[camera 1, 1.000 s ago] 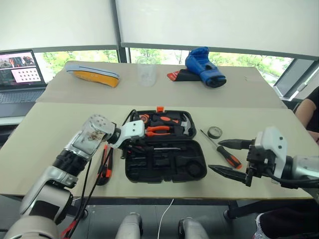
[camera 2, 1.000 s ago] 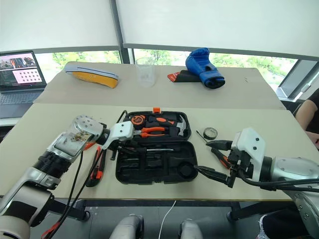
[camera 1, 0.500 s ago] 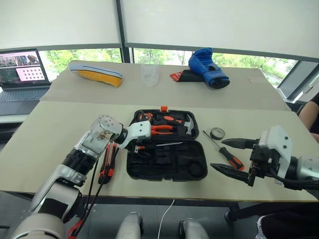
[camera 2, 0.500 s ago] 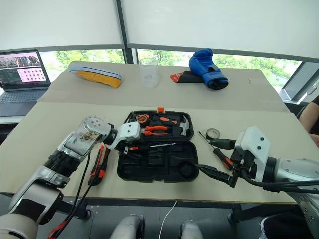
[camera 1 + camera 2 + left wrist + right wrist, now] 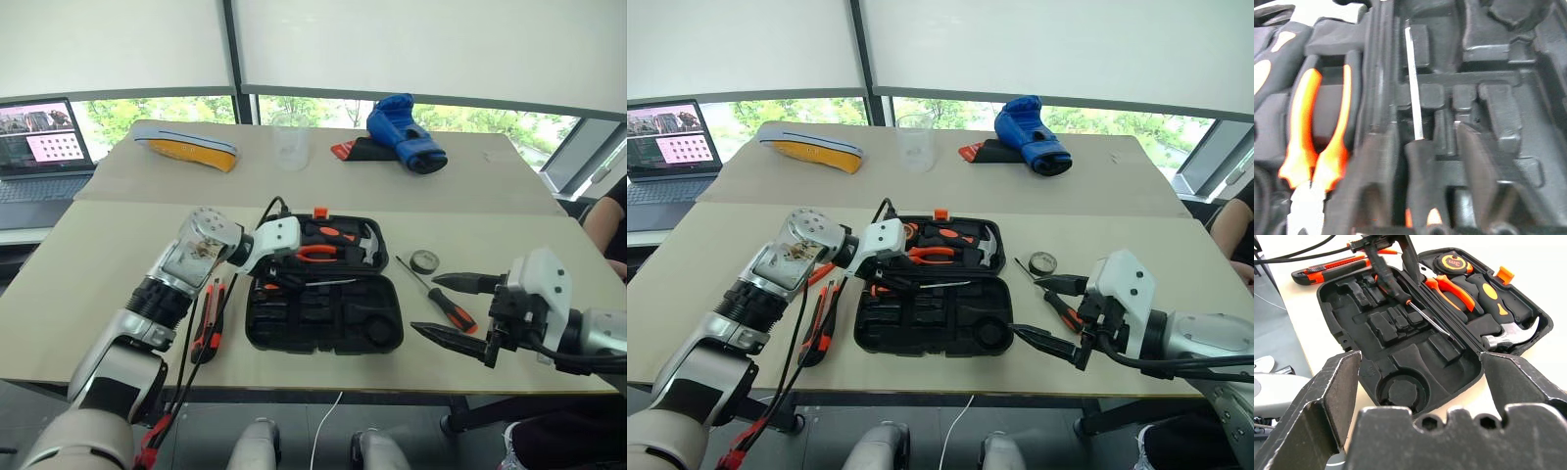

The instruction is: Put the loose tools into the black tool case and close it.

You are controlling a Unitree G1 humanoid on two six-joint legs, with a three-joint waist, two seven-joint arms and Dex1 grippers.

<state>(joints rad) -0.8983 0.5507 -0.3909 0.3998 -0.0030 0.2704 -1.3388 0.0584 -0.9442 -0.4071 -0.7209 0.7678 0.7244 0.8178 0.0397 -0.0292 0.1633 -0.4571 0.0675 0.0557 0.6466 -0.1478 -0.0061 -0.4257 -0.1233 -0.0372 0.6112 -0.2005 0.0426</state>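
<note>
Left wrist view: a screwdriver [image 5: 1414,98] lies in the black tool case [image 5: 323,318] by the hinge, nudged slightly inward since a second ago. The left hand [image 5: 1422,134] straddles its handle, though I cannot tell whether it grips. The right hand [image 5: 426,305] waits spread; the second screwdriver [image 5: 441,304] and tape roll [image 5: 423,260] remain on the table [image 5: 108,255].

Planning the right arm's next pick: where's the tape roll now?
The tape roll lies on the table right of the open tool case, just beyond the loose screwdriver, ahead of the right gripper.
</note>
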